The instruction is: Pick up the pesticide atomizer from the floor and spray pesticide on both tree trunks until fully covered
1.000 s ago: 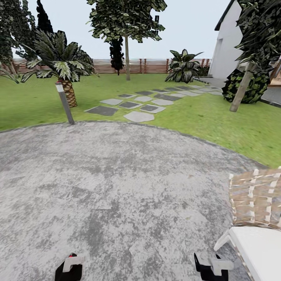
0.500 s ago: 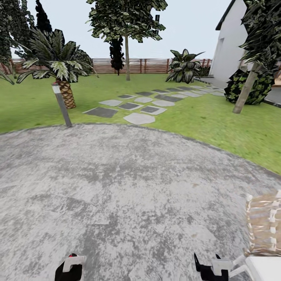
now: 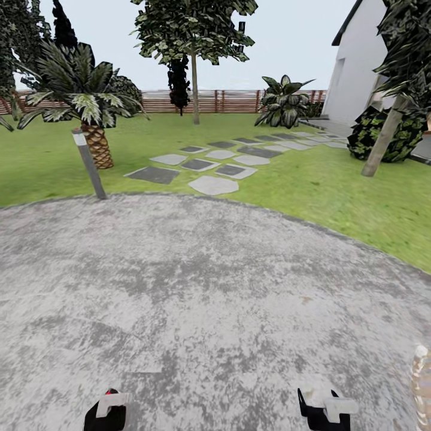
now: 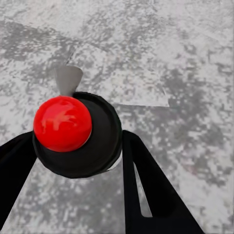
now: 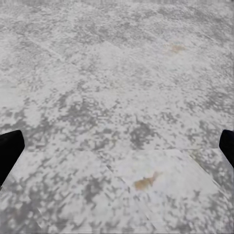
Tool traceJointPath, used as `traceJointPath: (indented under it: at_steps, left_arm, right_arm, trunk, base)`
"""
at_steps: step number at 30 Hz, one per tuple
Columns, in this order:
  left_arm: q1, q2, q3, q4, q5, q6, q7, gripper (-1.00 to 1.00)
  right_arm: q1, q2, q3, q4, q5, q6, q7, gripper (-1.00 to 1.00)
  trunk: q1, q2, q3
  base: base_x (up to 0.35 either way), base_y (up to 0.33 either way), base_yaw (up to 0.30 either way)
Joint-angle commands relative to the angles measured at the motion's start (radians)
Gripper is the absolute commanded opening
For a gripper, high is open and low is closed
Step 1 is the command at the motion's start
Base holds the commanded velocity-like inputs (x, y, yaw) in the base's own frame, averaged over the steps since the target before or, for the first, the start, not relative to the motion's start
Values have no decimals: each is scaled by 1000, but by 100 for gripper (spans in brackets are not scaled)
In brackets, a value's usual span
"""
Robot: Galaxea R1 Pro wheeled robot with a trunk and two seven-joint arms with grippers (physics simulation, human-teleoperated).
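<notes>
The garden [image 3: 311, 185] spread far ahead: grass, grey stepping stones [image 3: 212, 160] and a slatted fence [image 3: 227, 100] at the back. A wide grey stone patio [image 3: 197, 287] filled the near ground. One pale-trunked tree [image 3: 194, 84] stood far, slightly left of centre; a second tree [image 3: 383, 143] leaned at the far right. Both were well apart from the robot. A palm [image 3: 90, 114] and a lamp post [image 3: 88, 163] stood at left. The left tool [image 3: 106, 412] was clamped on the pesticide atomizer [image 4: 73, 129], a black body with a red knob and grey nozzle. The right tool [image 3: 326, 410] was spread apart and empty. The left arm carried the sprayer, so the centre tree looked the likelier first target, reached over the stepping stones.
</notes>
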Motion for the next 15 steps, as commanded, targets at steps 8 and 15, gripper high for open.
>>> traceJointPath:
  at_steps: [8, 15]
  left_arm:
    - [0, 0, 0, -1, 0, 0, 0, -100]
    - [0, -1, 0, -1, 0, 0, 0, -100]
  right_arm:
    - [0, 0, 0, 0, 0, 0, 0, 100]
    - [0, 0, 0, 0, 0, 0, 0, 100]
  trunk:
    - [0, 0, 0]
    - [0, 0, 0]
  base:
    - [338, 0, 0]
    - [338, 0, 112]
